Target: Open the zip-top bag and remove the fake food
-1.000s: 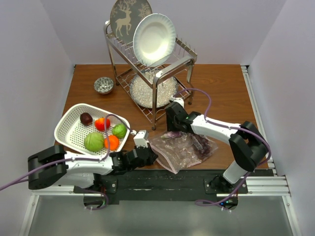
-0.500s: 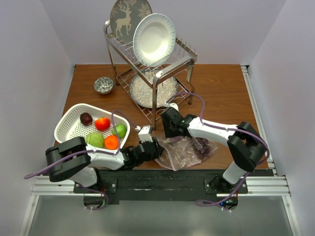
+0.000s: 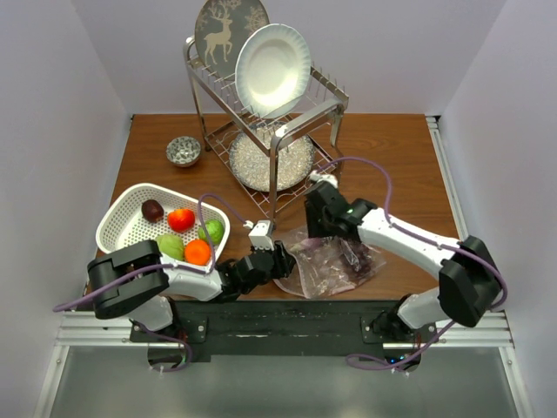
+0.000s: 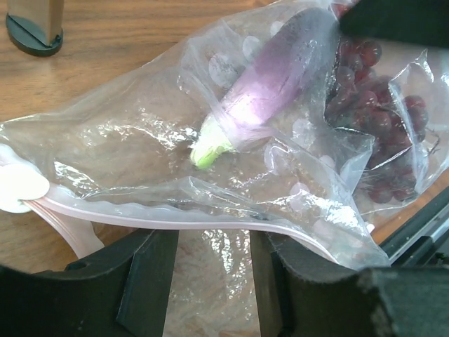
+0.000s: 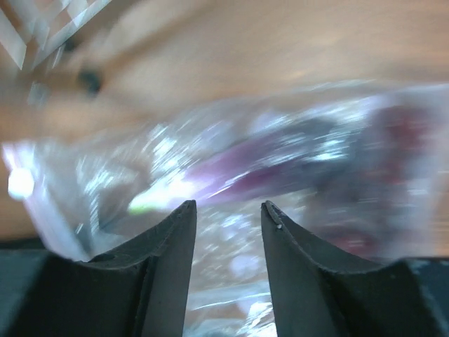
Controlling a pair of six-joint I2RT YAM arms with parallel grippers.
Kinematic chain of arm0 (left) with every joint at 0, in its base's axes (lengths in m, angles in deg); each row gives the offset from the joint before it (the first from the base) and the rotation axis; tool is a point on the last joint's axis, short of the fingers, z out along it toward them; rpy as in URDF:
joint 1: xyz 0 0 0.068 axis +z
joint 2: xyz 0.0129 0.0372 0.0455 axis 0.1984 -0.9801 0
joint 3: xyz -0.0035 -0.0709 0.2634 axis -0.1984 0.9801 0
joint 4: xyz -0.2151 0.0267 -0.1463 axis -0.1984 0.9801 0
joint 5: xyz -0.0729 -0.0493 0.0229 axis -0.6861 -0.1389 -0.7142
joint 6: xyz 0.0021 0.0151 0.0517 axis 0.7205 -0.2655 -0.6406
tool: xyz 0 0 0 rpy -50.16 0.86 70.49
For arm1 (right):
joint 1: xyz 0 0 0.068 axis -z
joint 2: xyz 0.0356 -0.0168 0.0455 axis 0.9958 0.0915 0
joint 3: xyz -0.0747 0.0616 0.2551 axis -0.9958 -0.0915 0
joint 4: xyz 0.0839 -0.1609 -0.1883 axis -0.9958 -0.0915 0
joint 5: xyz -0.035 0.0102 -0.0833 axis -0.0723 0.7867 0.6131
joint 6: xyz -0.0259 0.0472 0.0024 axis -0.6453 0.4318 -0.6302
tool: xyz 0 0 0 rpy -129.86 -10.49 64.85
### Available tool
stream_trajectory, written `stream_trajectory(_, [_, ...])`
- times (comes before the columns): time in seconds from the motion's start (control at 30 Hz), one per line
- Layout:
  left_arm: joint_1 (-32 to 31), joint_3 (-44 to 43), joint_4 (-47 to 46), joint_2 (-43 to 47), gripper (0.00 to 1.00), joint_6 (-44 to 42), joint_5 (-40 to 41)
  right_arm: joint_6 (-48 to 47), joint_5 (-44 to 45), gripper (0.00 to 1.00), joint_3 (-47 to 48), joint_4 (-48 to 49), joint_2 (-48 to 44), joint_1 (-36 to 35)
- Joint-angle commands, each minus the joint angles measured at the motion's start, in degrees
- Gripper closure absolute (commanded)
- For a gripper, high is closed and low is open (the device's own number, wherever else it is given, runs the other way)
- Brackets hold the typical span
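The zip-top bag (image 3: 335,261) lies crinkled near the table's front edge, between the two arms. Inside it are a purple eggplant-like piece with a green tip (image 4: 270,81) and purple grapes (image 4: 379,119). Its pink zip strip (image 4: 175,219) runs across just past my left fingertips. My left gripper (image 4: 214,240) (image 3: 283,259) is at the bag's mouth, open, with loose clear film lying in the gap. My right gripper (image 5: 228,207) (image 3: 313,228) hovers open over the bag's far-left part; its view is blurred. More fake food sits in the white basket (image 3: 117,209).
The basket holds a green cabbage ball (image 3: 170,246), an orange fruit (image 3: 197,252), a lime (image 3: 211,231), a red fruit (image 3: 181,218) and a dark purple piece (image 3: 152,210). A wire dish rack (image 3: 270,148) with plates stands behind. A small patterned bowl (image 3: 184,151) is at the back left.
My left gripper has opened and slid right, up to the bag's mouth. The right gripper has shifted slightly right over the bag, jaws having closed and now opening again.
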Motion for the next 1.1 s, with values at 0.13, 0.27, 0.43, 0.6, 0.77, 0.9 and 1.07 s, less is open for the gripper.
stream_trajectory(0.13, [-0.03, 0.26, -3.82, -1.02, 0.51, -2.89, 2.41, 1.18, 3.74, 0.51, 1.98, -1.19, 1.99, 10.04])
stream_trajectory(0.27, [-0.21, 0.26, -3.11, -0.84, 0.51, -3.24, 2.58, 1.53, 0.76, 0.50, -0.56, 1.88, 3.06, 15.12])
stream_trajectory(0.43, [-0.29, 0.87, -3.55, -0.84, 0.51, -3.85, 2.59, 1.45, -1.53, 0.47, -2.15, 5.14, 3.58, 17.51])
stream_trajectory(0.6, [-0.38, 0.61, -4.69, -1.46, 0.50, -5.52, 2.50, 1.53, -3.91, 0.45, -0.66, 6.81, 7.53, 17.78])
stream_trajectory(0.77, [-0.29, 0.26, -4.69, -1.89, 0.48, -7.02, 3.73, 0.31, -7.86, 0.46, 0.40, 8.75, 10.97, 17.60])
stream_trajectory(0.9, [-0.29, -0.44, -3.99, -2.33, 0.39, -8.07, 4.87, -1.97, -10.32, 0.47, -0.92, 11.38, 11.23, 17.60])
stream_trajectory(1.07, [-0.29, -0.97, -3.20, -2.60, 0.35, -9.04, 6.01, -6.11, -12.25, 0.47, -3.20, 13.05, 10.10, 17.51])
